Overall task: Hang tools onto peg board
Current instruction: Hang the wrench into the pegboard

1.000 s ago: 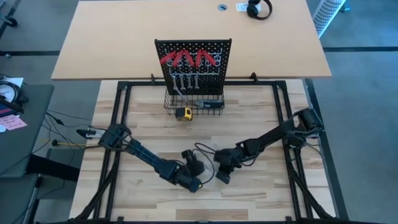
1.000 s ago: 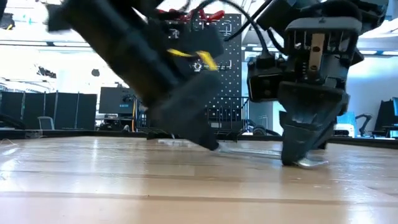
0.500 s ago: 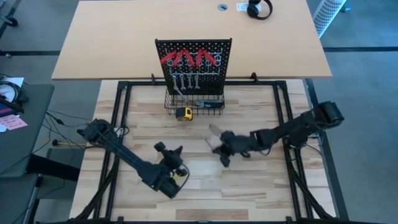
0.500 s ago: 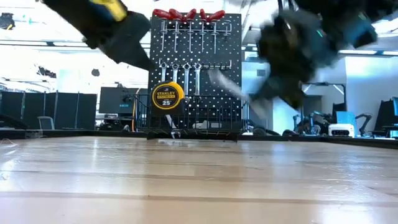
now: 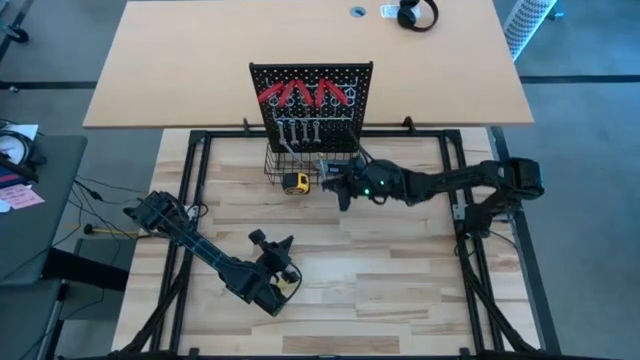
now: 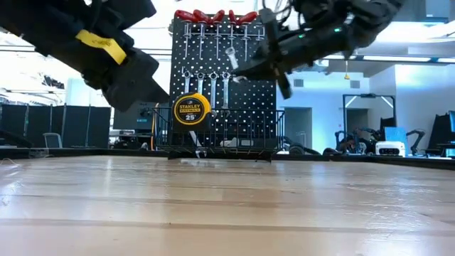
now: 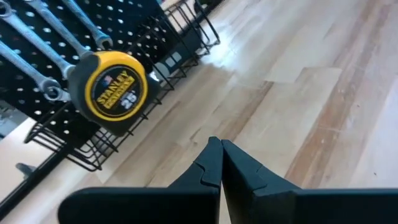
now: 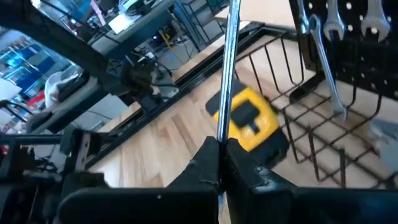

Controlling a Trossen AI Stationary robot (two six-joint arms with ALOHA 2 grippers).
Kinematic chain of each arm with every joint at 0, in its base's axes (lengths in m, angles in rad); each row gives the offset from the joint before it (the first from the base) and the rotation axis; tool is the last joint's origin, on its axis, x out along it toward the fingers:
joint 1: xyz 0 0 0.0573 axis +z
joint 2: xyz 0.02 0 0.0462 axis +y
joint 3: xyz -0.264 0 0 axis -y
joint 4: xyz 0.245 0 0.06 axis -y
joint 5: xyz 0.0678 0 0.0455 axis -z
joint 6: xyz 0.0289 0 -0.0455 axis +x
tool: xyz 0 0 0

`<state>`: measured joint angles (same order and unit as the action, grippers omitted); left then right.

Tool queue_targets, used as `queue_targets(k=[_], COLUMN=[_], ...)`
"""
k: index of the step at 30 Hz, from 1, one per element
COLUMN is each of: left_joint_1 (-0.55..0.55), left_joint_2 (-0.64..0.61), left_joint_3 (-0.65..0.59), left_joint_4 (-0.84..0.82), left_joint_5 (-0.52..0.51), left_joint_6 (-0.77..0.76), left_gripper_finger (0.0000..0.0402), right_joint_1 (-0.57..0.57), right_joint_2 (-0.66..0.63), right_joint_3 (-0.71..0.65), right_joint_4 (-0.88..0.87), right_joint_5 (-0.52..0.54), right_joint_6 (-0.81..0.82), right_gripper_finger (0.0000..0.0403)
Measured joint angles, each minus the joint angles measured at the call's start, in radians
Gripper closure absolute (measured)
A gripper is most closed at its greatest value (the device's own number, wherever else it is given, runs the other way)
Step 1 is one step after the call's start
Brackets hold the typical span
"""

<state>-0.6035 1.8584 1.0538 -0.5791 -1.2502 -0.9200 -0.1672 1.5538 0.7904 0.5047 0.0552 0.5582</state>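
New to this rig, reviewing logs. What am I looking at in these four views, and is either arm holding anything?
It's a robot with two dark arms at a wooden table, each ending in a two-finger gripper. One picture looks straight down, one looks level across the table top, and two come from cameras on the arms' wrists.

At the table's far edge stands the peg board, already carrying red-handled pliers and silver wrenches, with a wire basket at its base. A yellow tape measure sits by the basket.

The right gripper is up near the board, shut on a slim silver wrench; its wrist view shows the shaft sticking out from between its fingers. The left gripper waits near the table's front, shut and empty.
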Motion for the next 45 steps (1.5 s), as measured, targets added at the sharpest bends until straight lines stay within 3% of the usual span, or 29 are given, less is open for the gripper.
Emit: queue_targets(k=[21, 37, 45], left_joint_1=[0.003, 0.011, 0.012], left_joint_2=[-0.001, -0.001, -0.001], left_joint_3=[0.002, 0.002, 0.002], left_joint_4=[0.032, 0.043, 0.048], left_joint_5=[0.060, 0.059, 0.059], left_joint_6=[0.044, 0.045, 0.045], left_gripper_finger=[0.0402, 0.0402, 0.0401], right_joint_1=[-0.209, -0.276, -0.287], right_joint_2=[0.020, 0.023, 0.023], right_joint_3=[0.038, 0.041, 0.039], right_joint_4=[-0.032, -0.083, -0.106], right_joint_5=[-0.043, -0.099, -0.081], right_joint_6=[0.015, 0.056, 0.084], right_gripper_finger=[0.0392, 0.0392, 0.0356])
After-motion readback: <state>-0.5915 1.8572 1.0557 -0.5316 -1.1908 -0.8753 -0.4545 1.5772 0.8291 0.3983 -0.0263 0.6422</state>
